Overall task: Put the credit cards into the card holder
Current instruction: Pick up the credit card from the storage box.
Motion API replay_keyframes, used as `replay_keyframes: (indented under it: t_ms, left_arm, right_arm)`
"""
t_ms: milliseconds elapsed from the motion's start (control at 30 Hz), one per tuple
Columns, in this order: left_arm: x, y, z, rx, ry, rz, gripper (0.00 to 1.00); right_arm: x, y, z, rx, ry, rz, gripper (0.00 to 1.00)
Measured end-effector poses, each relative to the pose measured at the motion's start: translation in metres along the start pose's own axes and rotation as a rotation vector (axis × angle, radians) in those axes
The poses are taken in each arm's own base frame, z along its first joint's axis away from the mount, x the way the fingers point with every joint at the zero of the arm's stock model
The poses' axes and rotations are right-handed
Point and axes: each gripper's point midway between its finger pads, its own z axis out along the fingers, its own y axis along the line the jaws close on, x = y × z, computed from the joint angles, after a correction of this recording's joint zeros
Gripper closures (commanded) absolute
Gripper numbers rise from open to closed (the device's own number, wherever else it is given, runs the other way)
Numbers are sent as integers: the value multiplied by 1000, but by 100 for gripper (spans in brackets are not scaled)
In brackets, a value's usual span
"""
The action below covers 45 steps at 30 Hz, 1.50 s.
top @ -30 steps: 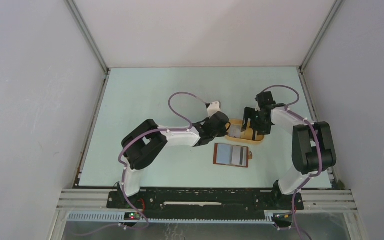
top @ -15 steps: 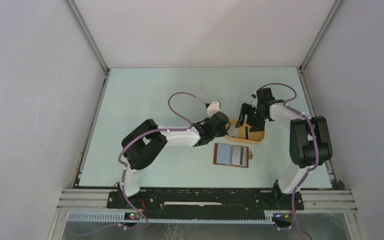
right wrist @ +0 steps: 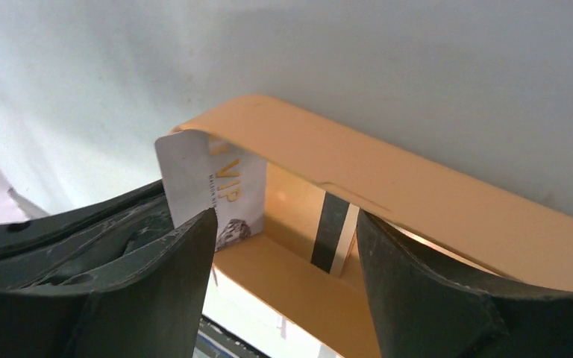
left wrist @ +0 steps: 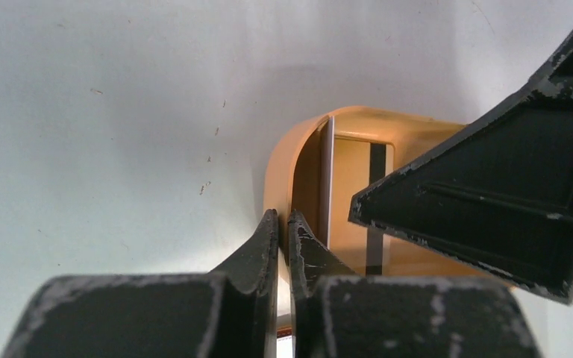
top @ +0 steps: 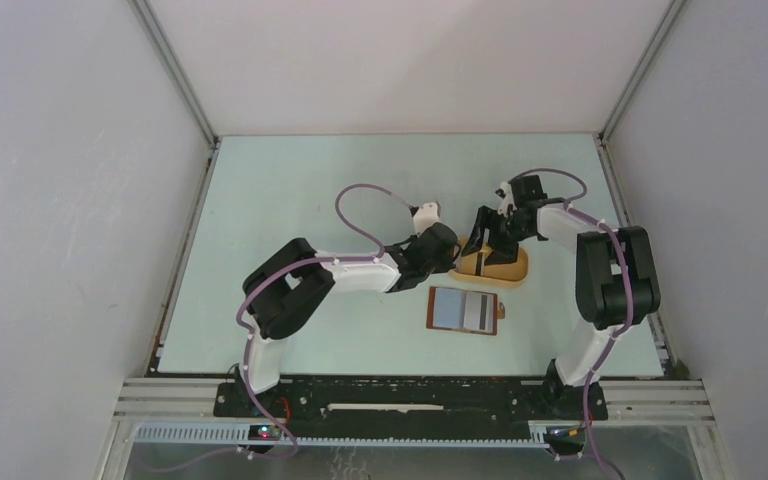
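Inside the orange-yellow oval plastic tray [right wrist: 388,179], its rim pinched by the left gripper [left wrist: 283,224], the right gripper [right wrist: 285,220] has dipped and begun narrowing its open jaws around an upright white card [right wrist: 194,171], bound for the reddish-brown leather card holder [top: 465,310] lying open nearby.

The reddish-brown leather bifold card holder [top: 466,311] lies open and flat on the table, its small snap tab pointing right. A bluish-grey card [top: 449,308] covers its left half and a pale card with dark stripes [top: 481,312] its right half; whether they sit in slots cannot be told. Just beyond it, in the orange-yellow oval tray [right wrist: 418,194], a white card printed VIP [right wrist: 209,195] stands on edge at one end, and a dark-striped card [right wrist: 333,233] lies flat on the tray's floor.
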Motion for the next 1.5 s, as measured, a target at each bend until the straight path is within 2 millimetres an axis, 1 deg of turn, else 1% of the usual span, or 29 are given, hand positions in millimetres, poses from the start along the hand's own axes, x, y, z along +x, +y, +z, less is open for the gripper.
replay_keyframes:
  t_ms: [133,267,500,600,767,900,1000,1067,1100,1267,1400,1500]
  left_arm:
    - [1,0,0,-1,5,-5,100]
    - [2,0,0,3,10,-5,100]
    - [4,-2,0,13,17,-6,97]
    - [4,-5,1,27,21,-9,97]
    - [5,-7,1,38,25,-12,96]
    - [5,-9,1,45,30,-12,95]
    - [5,-10,2,50,36,-13,92]
    - [6,-12,3,57,39,-13,86]
    - [6,-13,4,61,41,-14,84]
    - [9,-21,6,97,63,-17,81]
    - [11,-23,6,106,71,-17,81]
    - [12,-23,6,112,77,-12,77]
  right_arm:
    - [5,12,-1,-67,26,7,25]
    - [6,16,-3,-101,39,20,24]
    - [7,17,-3,-112,45,34,24]
    - [8,18,-3,-137,59,45,21]
    - [7,17,-6,-190,78,79,21]
    - [7,18,-7,-219,91,94,23]
    - [7,18,-7,-223,91,93,27]
    - [8,18,-7,-224,92,92,28]
    - [8,19,-7,-224,92,91,29]
    - [9,18,-5,-222,98,90,31]
    - [12,18,-3,-223,110,92,33]
    - [12,17,-2,-221,112,93,37]
